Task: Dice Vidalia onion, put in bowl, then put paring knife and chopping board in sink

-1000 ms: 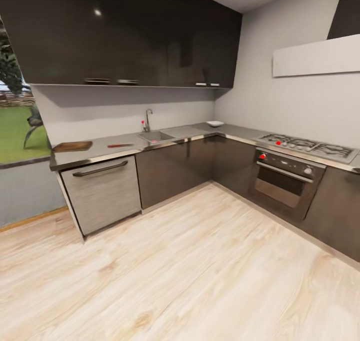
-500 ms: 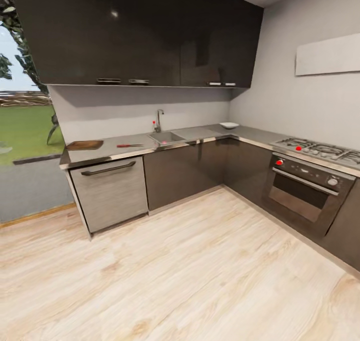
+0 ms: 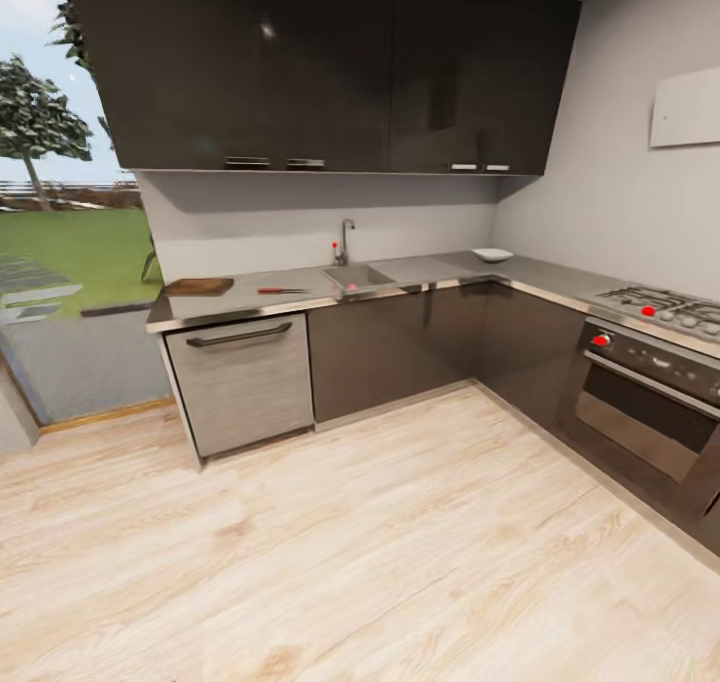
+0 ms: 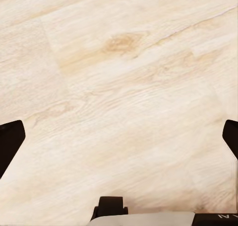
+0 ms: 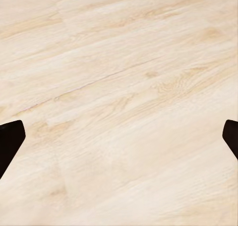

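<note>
Seen from across a pale wood floor (image 3: pixel 400 562): an L-shaped kitchen with a grey bench (image 3: pixel 250 302) over dark cabinet fronts, dark wall cupboards (image 3: pixel 330 62) above. Chopping board (image 3: pixel 198 286) lying flat near the left end of the bench, close to the back wall. Paring knife (image 3: pixel 283 290) flat on the bench just to the right of the board, apart from it, red handle toward the board. Sink (image 3: pixel 358 277) set into the bench right of the knife, chrome tap (image 3: pixel 345 240) with a red knob standing at its back edge, drainboard running on toward the corner. A small pinkish spot, the onion (image 3: pixel 352 287), down in the basin near its front wall; too small to make out more. White bowl (image 3: pixel 492 255) on the bench at the inner corner of the L, well apart from the sink. Along the right-hand run, a gas hob (image 3: pixel 665 310) and an oven (image 3: pixel 650 402) with red knobs. Below the board's end of the bench, a light grey dishwasher front (image 3: pixel 245 382) with a dark handle.

Left hand (image 4: pixel 119 146) spread wide, dark fingertips (image 4: pixel 10 144) at opposite sides of the wrist view, bare floorboards between them. Right hand (image 5: pixel 119 141) likewise spread wide over bare floor, holding nothing.
</note>
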